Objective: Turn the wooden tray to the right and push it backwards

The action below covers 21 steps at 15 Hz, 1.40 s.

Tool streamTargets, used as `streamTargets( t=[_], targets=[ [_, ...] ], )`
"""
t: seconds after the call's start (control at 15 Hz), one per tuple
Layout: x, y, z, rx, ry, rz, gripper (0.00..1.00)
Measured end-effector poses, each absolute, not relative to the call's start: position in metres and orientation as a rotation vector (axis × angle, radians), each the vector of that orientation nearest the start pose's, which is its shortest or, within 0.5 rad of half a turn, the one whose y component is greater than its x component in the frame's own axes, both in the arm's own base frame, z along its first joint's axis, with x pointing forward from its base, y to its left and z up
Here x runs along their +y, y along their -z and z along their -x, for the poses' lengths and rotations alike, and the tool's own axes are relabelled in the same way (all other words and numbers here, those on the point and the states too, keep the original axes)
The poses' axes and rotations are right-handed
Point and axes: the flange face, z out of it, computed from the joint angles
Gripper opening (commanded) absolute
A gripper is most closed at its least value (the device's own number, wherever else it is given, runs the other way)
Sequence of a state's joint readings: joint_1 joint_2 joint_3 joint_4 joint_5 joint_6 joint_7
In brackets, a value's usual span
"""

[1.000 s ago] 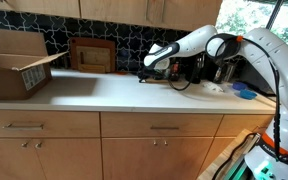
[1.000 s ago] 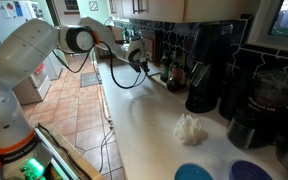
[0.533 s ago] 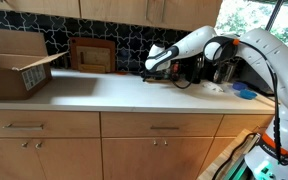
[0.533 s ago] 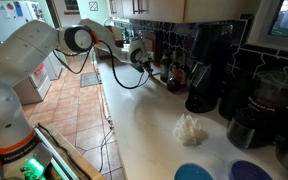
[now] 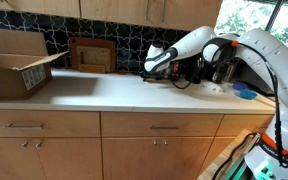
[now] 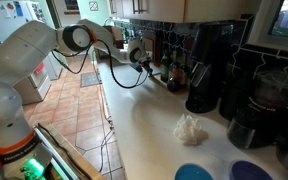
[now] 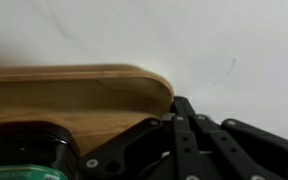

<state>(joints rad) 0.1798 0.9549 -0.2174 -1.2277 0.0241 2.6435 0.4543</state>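
Where the wooden tray lies, the tool sits.

**A:** Is the hand spread or closed?

**B:** Closed, though it's hard to see. In both exterior views it is too small. In the wrist view only its black links show, blurred, and the bottom edge cuts them off. The fingertips are hard to make out.

**A:** And the wooden tray?

**B:** The wrist view shows one rounded corner, out of focus, and the rest runs off the left edge. A dark container covers part of it, and the bottom edge cuts that off too. In both exterior views the tray is too small to make out.

**A:** Anything else?

**B:** The left edge cuts off the cardboard box. The bottom edge clips two blue round things on the bench.
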Motion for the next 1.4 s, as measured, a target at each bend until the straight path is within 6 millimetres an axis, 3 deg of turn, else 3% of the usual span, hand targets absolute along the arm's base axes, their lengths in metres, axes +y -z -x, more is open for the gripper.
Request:
streamTargets(
  t=[0.4,0.93,1.4],
  targets=[
    [0.017,-0.249,-0.795,0.713,0.79,2.996,0.01],
    [-0.014,-0.248,-0.794,0.86,0.809,2.982,0.01],
    [-0.035,-0.25,-0.793,0.866,0.737,2.979,0.02]
  ],
)
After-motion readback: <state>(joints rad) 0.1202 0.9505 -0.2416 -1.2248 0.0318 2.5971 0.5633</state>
